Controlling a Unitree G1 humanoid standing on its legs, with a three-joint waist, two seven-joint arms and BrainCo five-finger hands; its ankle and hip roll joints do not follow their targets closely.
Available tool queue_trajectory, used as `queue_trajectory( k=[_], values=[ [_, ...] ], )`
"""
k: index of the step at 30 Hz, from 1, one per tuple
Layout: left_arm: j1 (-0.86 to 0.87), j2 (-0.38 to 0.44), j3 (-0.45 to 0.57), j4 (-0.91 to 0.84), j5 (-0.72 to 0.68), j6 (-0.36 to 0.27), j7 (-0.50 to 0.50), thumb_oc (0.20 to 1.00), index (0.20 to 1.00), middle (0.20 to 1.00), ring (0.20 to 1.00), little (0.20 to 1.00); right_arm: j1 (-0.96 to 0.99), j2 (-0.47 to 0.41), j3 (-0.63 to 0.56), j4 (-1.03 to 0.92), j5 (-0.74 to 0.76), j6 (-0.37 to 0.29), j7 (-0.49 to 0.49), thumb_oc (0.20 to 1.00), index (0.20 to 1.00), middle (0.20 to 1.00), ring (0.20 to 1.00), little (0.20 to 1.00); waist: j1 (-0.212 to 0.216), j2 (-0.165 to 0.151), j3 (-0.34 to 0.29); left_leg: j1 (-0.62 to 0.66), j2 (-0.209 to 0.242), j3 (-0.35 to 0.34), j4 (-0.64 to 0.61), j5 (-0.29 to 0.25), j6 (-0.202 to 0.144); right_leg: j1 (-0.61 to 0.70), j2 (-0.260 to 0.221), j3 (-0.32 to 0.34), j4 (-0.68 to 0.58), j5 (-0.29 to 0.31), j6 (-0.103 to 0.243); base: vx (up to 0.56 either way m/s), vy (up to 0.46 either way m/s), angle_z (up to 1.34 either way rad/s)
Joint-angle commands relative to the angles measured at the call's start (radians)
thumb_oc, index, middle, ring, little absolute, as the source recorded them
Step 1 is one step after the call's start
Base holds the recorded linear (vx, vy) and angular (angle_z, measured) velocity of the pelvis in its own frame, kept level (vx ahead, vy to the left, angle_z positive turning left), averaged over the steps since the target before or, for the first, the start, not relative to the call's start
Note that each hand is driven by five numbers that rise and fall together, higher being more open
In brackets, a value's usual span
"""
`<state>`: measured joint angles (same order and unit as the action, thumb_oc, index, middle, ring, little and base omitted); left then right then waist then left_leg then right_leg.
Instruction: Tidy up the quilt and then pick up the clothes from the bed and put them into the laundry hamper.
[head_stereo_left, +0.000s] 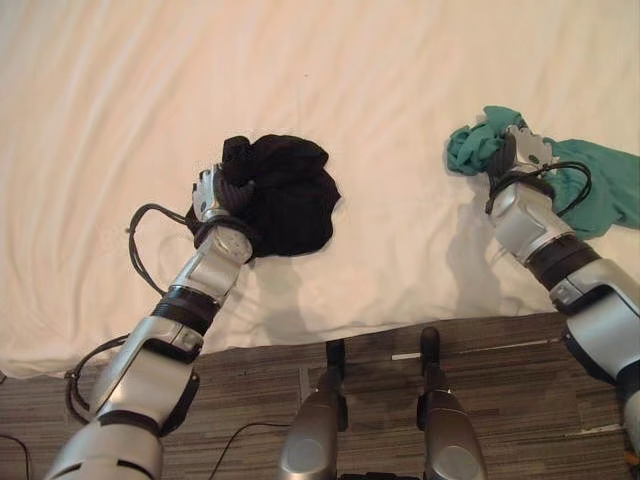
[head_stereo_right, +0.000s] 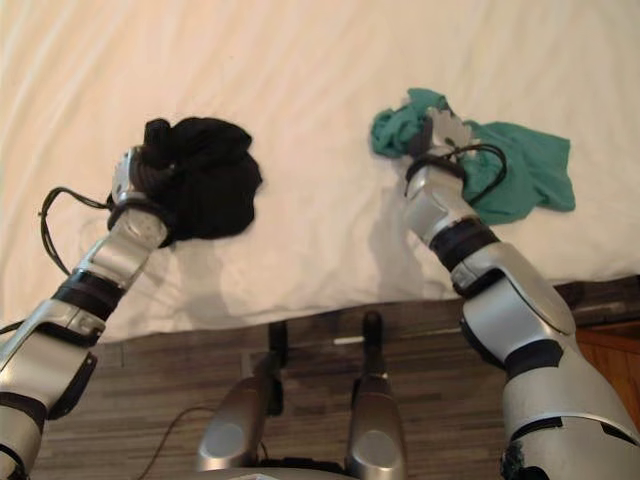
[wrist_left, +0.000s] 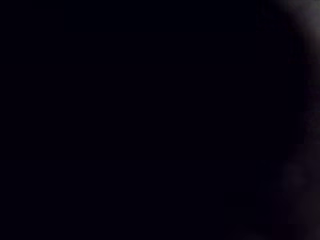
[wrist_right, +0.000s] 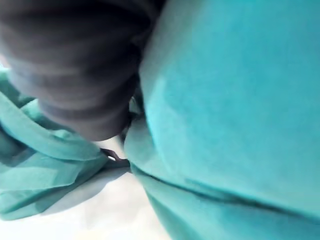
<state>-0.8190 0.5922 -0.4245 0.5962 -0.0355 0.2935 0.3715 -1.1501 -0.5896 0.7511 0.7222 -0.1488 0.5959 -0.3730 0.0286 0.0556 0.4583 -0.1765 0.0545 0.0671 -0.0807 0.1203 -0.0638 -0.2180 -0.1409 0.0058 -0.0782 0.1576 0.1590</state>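
Observation:
A black garment (head_stereo_left: 290, 200) lies bunched on the white quilt (head_stereo_left: 350, 70) near the bed's front edge. My left hand (head_stereo_left: 212, 192) is pressed into its left side, and a lump of the cloth stands up just past it. Black cloth (wrist_left: 150, 120) sits right against the left wrist camera. To the right, a teal garment (head_stereo_right: 530, 170) is spread on the quilt with a crumpled end (head_stereo_right: 400, 125). My right hand (head_stereo_right: 445, 130) rests on it between that end and the flat part. Teal cloth (wrist_right: 230, 100) folds close round the hand's dark cover (wrist_right: 75, 65).
The quilt lies smooth with soft creases across the whole bed, and its front edge (head_stereo_left: 330, 335) hangs over a strip of dark wood-pattern floor (head_stereo_left: 500, 390). A brown wooden corner (head_stereo_right: 610, 350) shows at the lower right.

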Motion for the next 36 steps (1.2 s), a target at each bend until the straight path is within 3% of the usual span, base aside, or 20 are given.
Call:
queue_trajectory(
  k=[1, 4, 8, 9, 13, 14, 16, 17, 18, 23, 24, 27, 28, 29, 31, 33, 36],
  values=[
    [0.037, -0.053, -0.036, 0.035, -0.062, -0.025, -0.001, 0.200, 0.200, 0.200, 0.200, 0.200, 0.026, 0.004, -0.002, -0.004, 0.054, -0.005, -0.005, 0.200, 0.200, 0.200, 0.200, 0.200, 0.001, -0.019, 0.045, -0.025, -0.062, 0.035, -0.007, -0.091, 0.005, -0.042, 0.008, -0.021, 0.083, -0.086, -0.001, 0.00, 0.000, 0.00],
    [0.047, -0.056, -0.026, 0.021, -0.093, -0.052, 0.029, 0.200, 0.200, 0.200, 0.200, 0.200, 0.044, 0.002, -0.019, -0.015, 0.100, -0.036, -0.051, 0.200, 0.200, 0.200, 0.200, 0.200, -0.001, -0.021, 0.046, -0.021, -0.060, 0.036, -0.007, -0.094, 0.005, -0.038, 0.006, -0.019, 0.079, -0.086, 0.000, 0.00, 0.000, 0.00],
    [0.082, -0.055, 0.033, -0.071, -0.178, -0.127, 0.110, 0.200, 0.200, 0.200, 0.200, 0.200, 0.112, -0.006, -0.085, -0.083, 0.218, -0.132, -0.172, 0.200, 0.200, 0.200, 0.200, 0.200, -0.004, -0.030, 0.032, -0.002, -0.056, 0.030, -0.007, -0.104, 0.002, -0.018, 0.001, -0.020, 0.075, -0.093, 0.002, 0.01, -0.007, 0.00],
    [0.117, -0.055, 0.077, -0.158, -0.199, -0.144, 0.143, 0.200, 0.200, 0.200, 0.200, 0.200, 0.172, -0.011, -0.149, -0.156, 0.260, -0.173, -0.207, 0.200, 0.200, 0.200, 0.200, 0.200, -0.006, -0.036, 0.021, 0.011, -0.055, 0.023, -0.007, -0.110, 0.003, -0.004, 0.001, -0.020, 0.073, -0.097, 0.002, 0.04, -0.024, 0.01],
    [0.226, -0.061, 0.169, -0.376, -0.202, -0.167, 0.188, 0.200, 0.200, 0.200, 0.200, 0.200, 0.338, -0.006, -0.307, -0.362, 0.292, -0.235, -0.242, 0.200, 0.200, 0.200, 0.200, 0.200, -0.012, -0.049, -0.010, 0.046, -0.053, 0.009, -0.007, -0.124, 0.005, 0.030, 0.002, -0.016, 0.068, -0.105, 0.001, 0.07, -0.028, 0.02],
    [0.293, -0.070, 0.212, -0.479, -0.184, -0.199, 0.200, 0.200, 0.200, 0.200, 0.200, 0.200, 0.433, 0.009, -0.380, -0.466, 0.293, -0.275, -0.246, 0.200, 0.200, 0.200, 0.200, 0.200, -0.015, -0.056, -0.027, 0.065, -0.053, 0.002, -0.007, -0.131, 0.007, 0.050, 0.004, -0.013, 0.063, -0.107, 0.001, 0.09, -0.022, 0.03],
    [0.389, -0.090, 0.257, -0.602, -0.153, -0.221, 0.195, 0.200, 0.200, 0.200, 0.200, 0.200, 0.574, 0.035, -0.461, -0.593, 0.277, -0.318, -0.223, 0.200, 0.200, 0.200, 0.200, 0.200, -0.019, -0.063, -0.058, 0.090, -0.052, -0.004, -0.007, -0.140, 0.011, 0.078, 0.006, -0.009, 0.055, -0.110, 0.002, 0.10, -0.019, -0.02],
    [0.480, -0.112, 0.292, -0.687, -0.128, -0.249, 0.177, 0.200, 0.200, 0.200, 0.200, 0.200, 0.713, 0.046, -0.522, -0.694, 0.276, -0.378, -0.187, 0.200, 0.200, 0.200, 0.200, 0.200, -0.024, -0.068, -0.089, 0.112, -0.051, -0.008, -0.007, -0.138, 0.014, 0.102, 0.010, -0.004, 0.051, -0.105, 0.002, 0.10, -0.006, -0.07],
    [0.486, -0.113, 0.291, -0.691, -0.127, -0.247, 0.176, 0.200, 0.200, 0.200, 0.200, 0.200, 0.721, 0.047, -0.524, -0.699, 0.275, -0.376, -0.185, 0.200, 0.200, 0.200, 0.200, 0.200, -0.023, -0.067, -0.094, 0.118, -0.052, -0.009, -0.007, -0.148, 0.015, 0.109, 0.009, -0.005, 0.047, -0.112, 0.003, 0.08, -0.009, -0.08],
    [0.699, -0.162, 0.340, -0.791, -0.113, -0.344, 0.091, 0.200, 0.200, 0.200, 0.200, 0.200, 1.008, 0.098, -0.614, -0.860, 0.278, -0.489, -0.064, 0.200, 0.200, 0.200, 0.200, 0.200, -0.038, -0.078, -0.192, 0.195, -0.045, 0.004, -0.007, -0.168, 0.020, 0.195, 0.020, 0.003, 0.020, -0.115, 0.005, 0.14, 0.001, -0.07],
    [0.786, -0.187, 0.339, -0.779, -0.152, -0.384, 0.061, 0.200, 0.200, 0.200, 0.200, 0.200, 1.107, 0.162, -0.611, -0.883, 0.281, -0.534, -0.025, 0.200, 0.200, 0.200, 0.200, 0.200, -0.050, -0.081, -0.233, 0.223, -0.042, 0.012, -0.007, -0.165, 0.022, 0.220, 0.028, 0.009, 0.018, -0.112, 0.003, 0.14, 0.000, -0.14],
    [0.878, -0.211, 0.326, -0.773, -0.196, -0.430, 0.026, 0.200, 0.200, 0.200, 0.200, 0.200, 1.203, 0.214, -0.605, -0.893, 0.326, -0.610, 0.003, 0.200, 0.200, 0.200, 0.200, 0.200, -0.059, -0.084, -0.260, 0.254, -0.043, 0.014, -0.007, -0.181, 0.027, 0.250, 0.034, 0.014, 0.012, -0.122, 0.003, 0.06, -0.006, -0.13],
    [0.926, -0.230, 0.309, -0.759, -0.227, -0.471, 0.016, 0.200, 0.200, 0.200, 0.200, 0.200, 1.255, 0.231, -0.600, -0.888, 0.379, -0.648, 0.015, 0.200, 0.200, 0.200, 0.200, 0.200, -0.065, -0.085, -0.267, 0.269, -0.042, 0.018, -0.007, -0.187, 0.030, 0.262, 0.036, 0.014, 0.009, -0.123, 0.004, 0.03, 0.009, -0.19],
    [0.930, -0.231, 0.307, -0.758, -0.230, -0.474, 0.015, 0.200, 0.200, 0.200, 0.200, 0.200, 1.259, 0.232, -0.600, -0.888, 0.383, -0.649, 0.017, 0.200, 0.200, 0.200, 0.200, 0.200, -0.066, -0.085, -0.268, 0.270, -0.042, 0.019, -0.007, -0.188, 0.030, 0.264, 0.036, 0.014, 0.009, -0.123, 0.004, 0.00, -0.001, -0.12],
    [0.994, -0.251, 0.271, -0.737, -0.259, -0.542, 0.013, 0.200, 0.200, 0.200, 0.200, 0.200, 1.319, 0.253, -0.581, -0.859, 0.481, -0.682, 0.059, 0.200, 0.200, 0.200, 0.200, 0.200, -0.072, -0.087, -0.274, 0.293, -0.042, 0.019, -0.007, -0.200, 0.035, 0.276, 0.035, 0.019, 0.012, -0.126, 0.007, 0.00, 0.000, 0.00],
    [1.008, -0.248, 0.226, -0.721, -0.257, -0.584, 0.029, 0.200, 0.200, 0.200, 0.200, 0.200, 1.329, 0.257, -0.546, -0.827, 0.484, -0.712, 0.079, 0.200, 0.200, 0.200, 0.200, 0.200, -0.073, -0.088, -0.274, 0.306, -0.040, 0.019, -0.007, -0.206, 0.037, 0.282, 0.032, 0.021, 0.017, -0.129, 0.010, -0.01, -0.023, -0.06],
    [0.988, -0.237, 0.183, -0.686, -0.262, -0.590, 0.059, 0.200, 0.200, 0.200, 0.200, 0.200, 1.302, 0.242, -0.492, -0.800, 0.495, -0.713, 0.072, 0.200, 0.200, 0.200, 0.200, 0.200, -0.074, -0.091, -0.275, 0.318, -0.034, 0.017, -0.007, -0.207, 0.037, 0.287, 0.029, 0.024, 0.019, -0.130, 0.012, 0.00, -0.040, -0.05]
  ],
)
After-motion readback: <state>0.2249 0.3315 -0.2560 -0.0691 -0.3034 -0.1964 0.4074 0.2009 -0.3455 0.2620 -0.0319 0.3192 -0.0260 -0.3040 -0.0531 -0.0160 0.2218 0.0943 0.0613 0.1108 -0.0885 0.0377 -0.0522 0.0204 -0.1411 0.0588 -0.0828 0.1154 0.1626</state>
